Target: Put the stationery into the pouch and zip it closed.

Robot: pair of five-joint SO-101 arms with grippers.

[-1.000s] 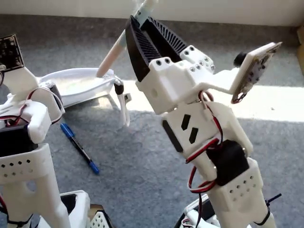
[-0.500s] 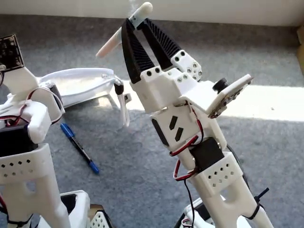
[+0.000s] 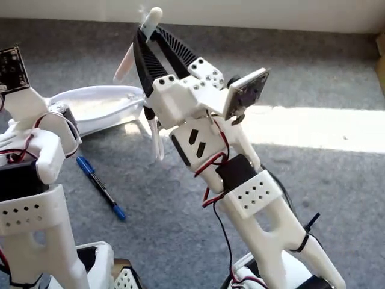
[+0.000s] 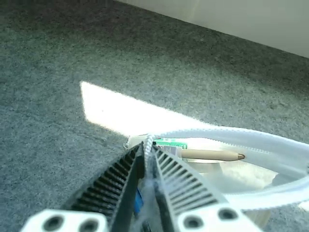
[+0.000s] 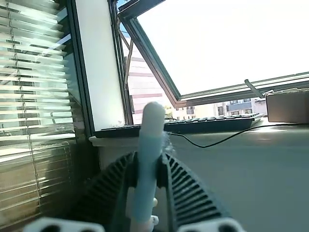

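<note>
translucent white plastic, the pouch (image 3: 90, 108) lies open on the grey carpet (image 3: 180, 180) at the far left. in the high view its near end is hidden behind the left arm (image 3: 30, 156). from the left wrist i see the left claw (image 4: 148, 145) with its jaws together on the pouch's zipper edge. something blue sits blurred in the slit between the jaws, and i cannot make it out. inside the pouch lie a tan pen (image 4: 212, 154) and a green-and-white item (image 4: 170, 143) too blurred to name. a thin white stick (image 3: 156, 138) with a dark top stands just beside the pouch's end, and i cannot tell what it is.

the right claw (image 3: 150, 30) is clamped on a pale pen (image 3: 125, 63), held up above that end of the pouch. the pen's lower part is hidden between the jaws in the right wrist view, where a keyboard (image 5: 207, 125) sits under a window (image 5: 231, 43). a blue pen (image 3: 101, 188) lies on the carpet near the left arm, well apart from both claws.

the right arm has swung left since a second ago, carrying the pale pen with it; the pouch and the blue pen have not shifted.
</note>
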